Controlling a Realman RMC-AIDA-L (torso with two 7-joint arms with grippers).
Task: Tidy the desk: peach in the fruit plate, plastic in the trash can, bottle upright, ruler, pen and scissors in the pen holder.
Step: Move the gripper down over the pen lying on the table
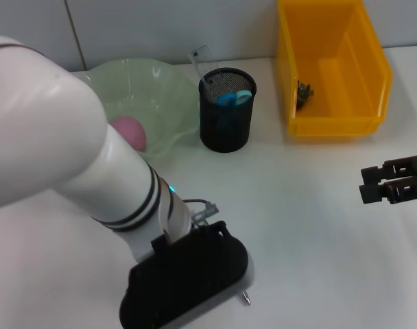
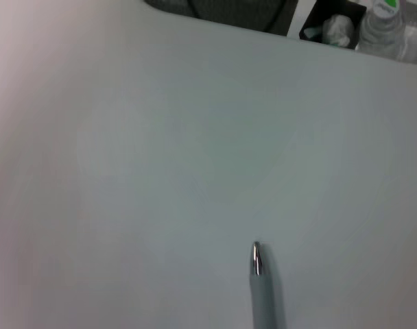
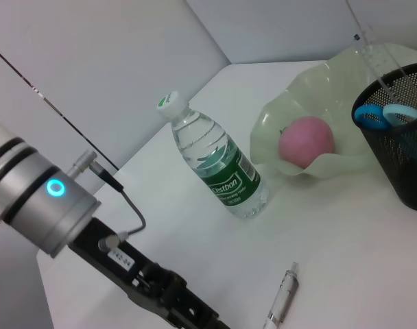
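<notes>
- The step in hand looks like picking up the pen [image 3: 282, 300], the one item not yet put away: it lies flat on the table [image 1: 311, 226] at the near edge, its metal tip poking out from under the left gripper [image 1: 188, 277].
- The left gripper hangs right over the pen; I cannot tell how its jaws stand, as the wrist housing hides them.
- Best to centre the jaws across the barrel, not the tip, and close squarely so the pen does not roll away.
- The pen holder [image 1: 227, 110] stands far of centre, with the scissors [image 1: 234, 98] and ruler [image 1: 201, 65] already inside; lift high enough to clear its rim and drop the pen in upright.
- The peach [image 1: 130, 131] sits in the fruit plate [image 1: 160, 89] and the bottle [image 3: 215, 159] stands upright.
- The right gripper [image 1: 373, 184] is parked at the right, jaws close together and holding nothing.
</notes>
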